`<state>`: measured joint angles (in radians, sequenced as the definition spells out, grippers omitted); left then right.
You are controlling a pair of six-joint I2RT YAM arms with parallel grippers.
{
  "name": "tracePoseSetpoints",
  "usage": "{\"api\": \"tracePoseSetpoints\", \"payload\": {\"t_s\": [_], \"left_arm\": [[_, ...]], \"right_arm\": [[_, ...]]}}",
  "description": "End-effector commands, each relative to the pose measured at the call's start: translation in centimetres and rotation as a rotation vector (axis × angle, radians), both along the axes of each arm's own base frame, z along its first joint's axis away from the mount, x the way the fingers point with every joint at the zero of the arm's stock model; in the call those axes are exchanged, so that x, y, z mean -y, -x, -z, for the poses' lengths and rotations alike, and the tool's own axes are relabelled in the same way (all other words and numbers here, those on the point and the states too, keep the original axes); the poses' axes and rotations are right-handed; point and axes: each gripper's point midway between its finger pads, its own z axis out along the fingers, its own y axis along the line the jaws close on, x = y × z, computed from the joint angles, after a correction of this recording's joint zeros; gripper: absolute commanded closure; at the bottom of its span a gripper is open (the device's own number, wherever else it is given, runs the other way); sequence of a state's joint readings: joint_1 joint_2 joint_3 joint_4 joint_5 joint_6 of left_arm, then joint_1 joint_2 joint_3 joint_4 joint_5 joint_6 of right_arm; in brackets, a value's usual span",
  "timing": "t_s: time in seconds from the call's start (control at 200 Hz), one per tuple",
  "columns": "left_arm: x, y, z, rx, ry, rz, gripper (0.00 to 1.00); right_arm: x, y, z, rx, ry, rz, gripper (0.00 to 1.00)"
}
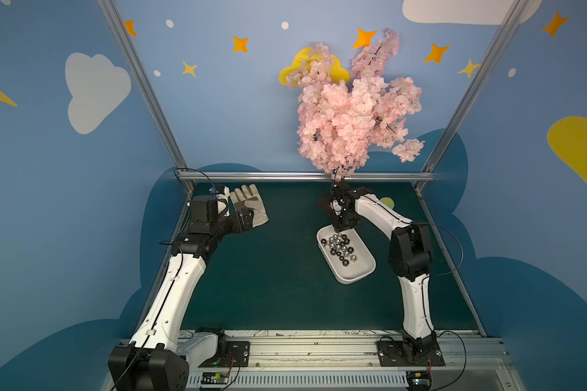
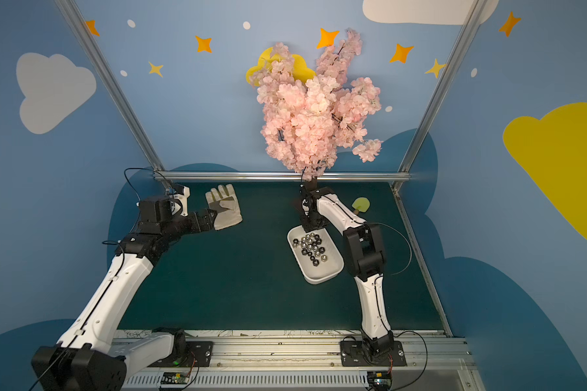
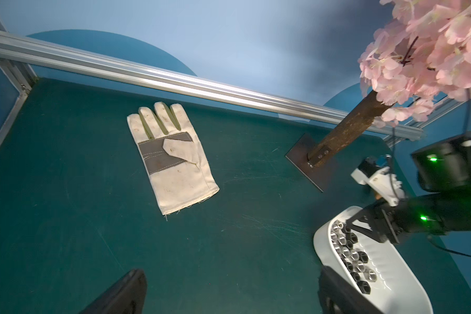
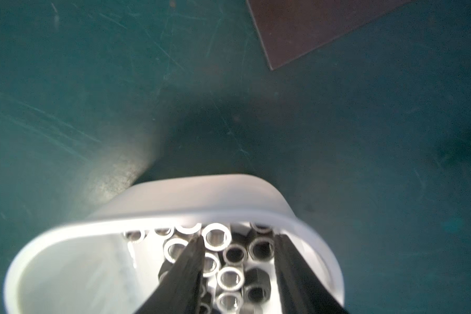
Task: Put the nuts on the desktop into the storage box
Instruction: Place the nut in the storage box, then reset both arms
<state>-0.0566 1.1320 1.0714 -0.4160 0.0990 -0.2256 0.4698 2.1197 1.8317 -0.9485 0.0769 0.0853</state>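
- Green desktop (image 1: 268, 277) nearest the arm bases lies bare; no loose nut shows in both top views, though the arms hide some ground.
- White storage box (image 1: 354, 270) sits right of centre, with the nuts (image 1: 339, 246) heaped in its far half.
- Right gripper (image 4: 239, 240) hangs over that heap, jaws parted, nothing clamped. I judge this a drop-off, likely among the last.
- Next move: lift straight up, clear of the rim, then search the hidden spots.
- Left gripper (image 3: 231, 271) is spread wide and empty, just short of the beige glove (image 3: 174, 163).
- Only the right wrist view shows the jaw gap; only the top views show the blossom tree (image 1: 349, 111) whole, farthest back.
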Motion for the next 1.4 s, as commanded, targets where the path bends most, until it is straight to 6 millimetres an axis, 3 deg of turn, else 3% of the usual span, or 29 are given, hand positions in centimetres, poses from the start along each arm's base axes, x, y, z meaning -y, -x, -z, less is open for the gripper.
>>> {"api": "tracePoseSetpoints", "payload": {"t_s": [0.0,0.155,0.3,0.486,0.546,0.681,0.756,0.861,0.976,1.082,1.267,1.392], "left_arm": [[-2.0,0.4,0.2,0.034,-0.096,-0.069,0.00],[-3.6,0.5,1.2,0.096,-0.169,-0.115,0.00],[-5.6,-0.3,2.3,0.109,-0.177,-0.184,0.00],[-8.0,-0.4,2.9,0.112,-0.210,-0.227,0.00],[-8.2,0.0,3.9,0.107,-0.241,-0.218,0.00],[-8.8,0.4,6.7,0.122,-0.223,-0.251,0.00],[-9.2,-0.1,7.1,0.149,-0.205,-0.286,0.00],[-9.6,-0.8,10.3,0.092,-0.202,-0.302,0.00],[-9.7,-2.2,13.6,0.081,-0.162,-0.327,0.00],[-8.7,-3.3,16.0,0.085,-0.166,-0.251,0.00],[-7.4,-4.0,17.5,0.093,-0.164,-0.164,0.00],[-6.0,-3.8,17.6,0.126,-0.168,-0.087,0.00]], "right_arm": [[-0.6,0.8,-7.7,0.168,-0.126,0.024,0.48],[0.6,3.2,-13.3,0.320,-0.235,0.036,0.34],[4.3,4.6,-17.6,0.501,-0.212,0.096,0.22],[8.4,6.0,-22.0,0.726,-0.269,0.212,0.08],[9.6,7.0,-22.3,0.753,-0.271,0.237,0.03],[12.3,7.6,-20.1,0.730,-0.203,0.285,0.01],[13.6,7.5,-19.3,0.703,-0.150,0.331,0.01],[16.0,7.6,-18.6,0.714,-0.122,0.423,0.01],[18.1,7.8,-16.1,0.765,-0.136,0.491,0.02],[19.4,7.8,-12.9,0.788,-0.111,0.501,0.01],[21.5,7.5,-8.6,0.729,-0.044,0.533,0.02],[22.0,7.0,-7.2,0.735,-0.065,0.570,0.02]]}}
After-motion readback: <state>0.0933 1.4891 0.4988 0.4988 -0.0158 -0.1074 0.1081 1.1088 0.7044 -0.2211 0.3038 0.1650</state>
